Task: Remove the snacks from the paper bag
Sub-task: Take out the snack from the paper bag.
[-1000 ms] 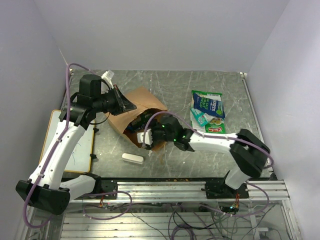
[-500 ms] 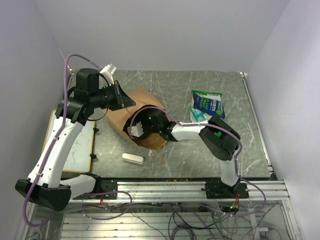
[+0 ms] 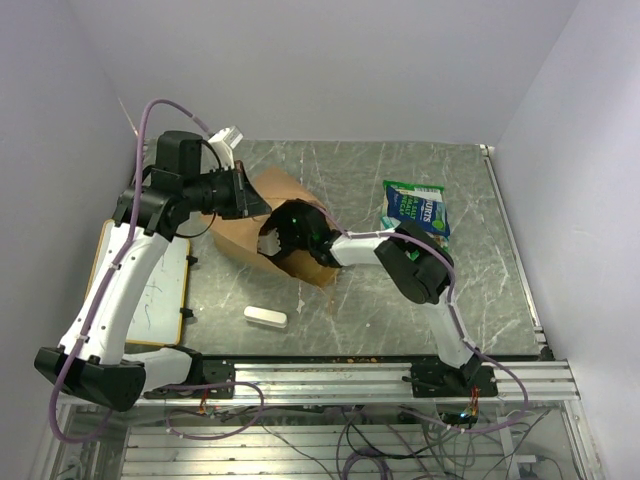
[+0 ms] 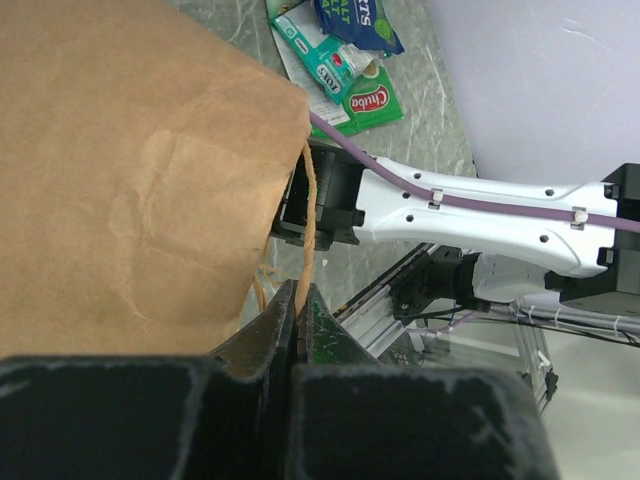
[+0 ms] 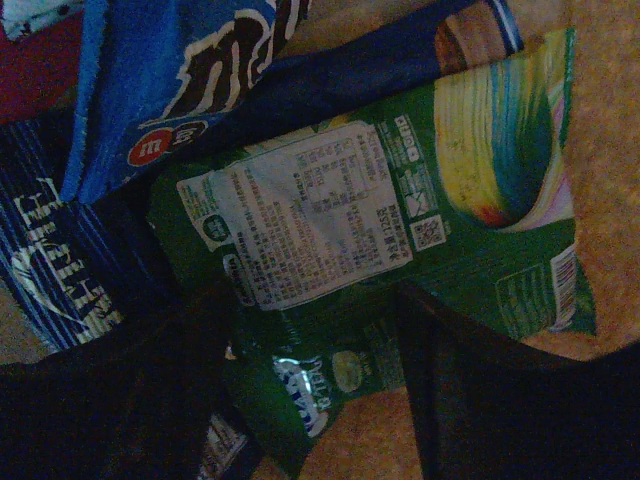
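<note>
The brown paper bag lies on its side at the table's left middle, mouth toward the right. My left gripper is shut on the bag's thin twisted handle and holds the mouth edge up; the bag covers the upper left of the left wrist view. My right gripper is deep inside the bag, jaws open, one on each side of the lower end of a green snack packet. A blue packet lies above it. Other snacks lie on the table to the right.
A small white oblong block lies in front of the bag. A white board with a wooden frame sits at the left edge. A metal rail runs along the near edge. Walls close in on both sides.
My right arm has pushed further left, its gripper going deeper into the bag. My left gripper has stayed shut on the handle and shifted slightly up.
</note>
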`<act>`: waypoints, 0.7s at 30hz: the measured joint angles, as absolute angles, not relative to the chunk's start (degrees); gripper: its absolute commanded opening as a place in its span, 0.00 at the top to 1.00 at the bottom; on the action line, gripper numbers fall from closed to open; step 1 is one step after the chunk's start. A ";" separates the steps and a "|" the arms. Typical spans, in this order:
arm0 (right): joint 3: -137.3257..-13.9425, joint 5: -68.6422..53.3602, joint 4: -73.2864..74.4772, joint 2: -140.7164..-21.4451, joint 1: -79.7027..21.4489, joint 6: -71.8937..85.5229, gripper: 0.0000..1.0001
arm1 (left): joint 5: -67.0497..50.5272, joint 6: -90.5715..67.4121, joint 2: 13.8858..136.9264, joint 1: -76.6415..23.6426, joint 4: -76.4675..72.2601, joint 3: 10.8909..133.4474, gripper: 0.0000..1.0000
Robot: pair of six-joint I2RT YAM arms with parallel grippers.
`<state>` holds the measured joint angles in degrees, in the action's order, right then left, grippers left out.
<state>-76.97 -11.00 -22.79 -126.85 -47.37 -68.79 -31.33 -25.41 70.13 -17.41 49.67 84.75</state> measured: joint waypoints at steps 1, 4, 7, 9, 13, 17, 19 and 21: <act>-77.21 -11.00 -22.98 -127.17 -47.24 -68.47 0.50 | -31.31 -25.23 70.22 -17.41 49.69 84.97 0.93; -77.36 -11.35 -23.05 -127.44 -46.85 -67.48 0.75 | -31.11 -24.91 70.24 -17.41 49.82 85.08 0.93; -77.36 -11.66 -23.03 -127.44 -46.33 -66.15 0.96 | -30.24 -24.91 70.24 -17.41 50.04 85.08 0.93; -77.41 -11.60 -22.94 -127.44 -45.93 -64.90 1.00 | -29.36 -25.10 70.19 -17.41 50.09 85.08 0.93; -77.58 -11.66 -22.28 -127.22 -45.21 -62.96 1.00 | -27.53 -26.06 69.63 -17.34 50.09 85.06 0.93; -75.61 -12.53 -21.80 -124.29 -45.06 -59.79 1.00 | -25.52 -27.73 68.69 -17.23 50.06 84.79 0.93; -72.55 -13.32 -22.13 -120.95 -45.12 -57.36 1.00 | -24.62 -28.82 68.05 -17.08 49.87 84.05 0.93; -69.52 -14.02 -22.59 -117.40 -45.23 -54.96 1.00 | -24.10 -30.09 67.40 -16.99 49.43 82.89 0.93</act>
<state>-69.52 -14.02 -22.59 -117.40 -45.23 -54.96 -24.10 -30.09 67.40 -16.99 49.43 82.89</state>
